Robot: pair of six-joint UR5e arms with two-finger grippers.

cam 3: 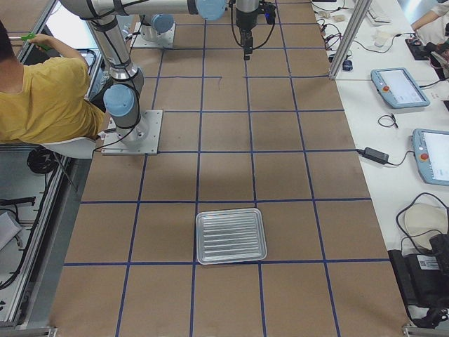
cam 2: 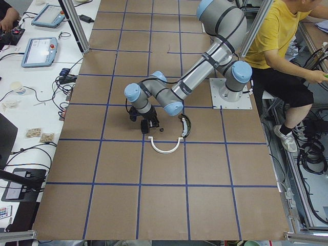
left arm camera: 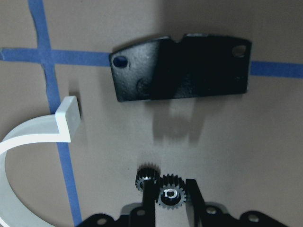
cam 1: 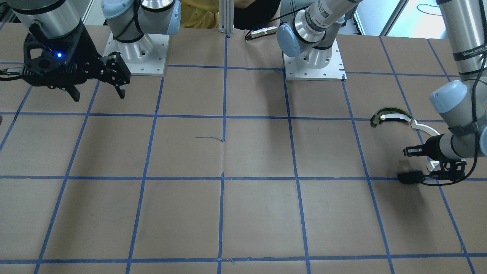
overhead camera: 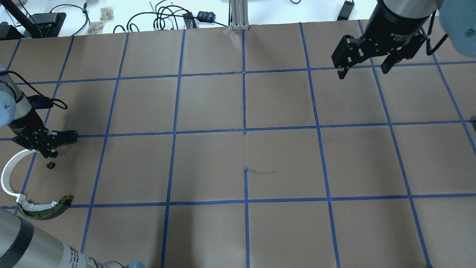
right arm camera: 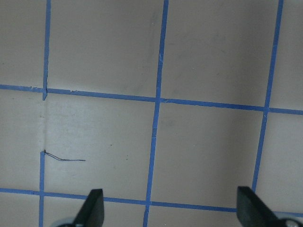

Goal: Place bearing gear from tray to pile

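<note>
In the left wrist view my left gripper (left arm camera: 171, 195) is shut on a small black bearing gear (left arm camera: 170, 196) with a shiny hub, low over the table. A second small gear (left arm camera: 146, 176) shows beside the left fingertip; the overhead view shows one gear (overhead camera: 51, 165) lying on the paper. The pile lies around the gripper: a black rectangular plate (left arm camera: 180, 68) ahead, a white plastic arc (left arm camera: 28, 137) (overhead camera: 5, 175), and a dark curved piece with a cream strip (overhead camera: 48, 208) (cam 1: 390, 114). My right gripper (overhead camera: 362, 70) (right arm camera: 173, 208) hangs open and empty far across the table.
A silver ribbed tray (cam 3: 231, 235) sits at the table's right end with nothing visible in it. Blue tape lines grid the brown paper. The arm bases (cam 1: 139, 57) stand at the robot's edge. A person in yellow (cam 2: 287, 41) sits behind them. Cables and tablets lie past the far edge.
</note>
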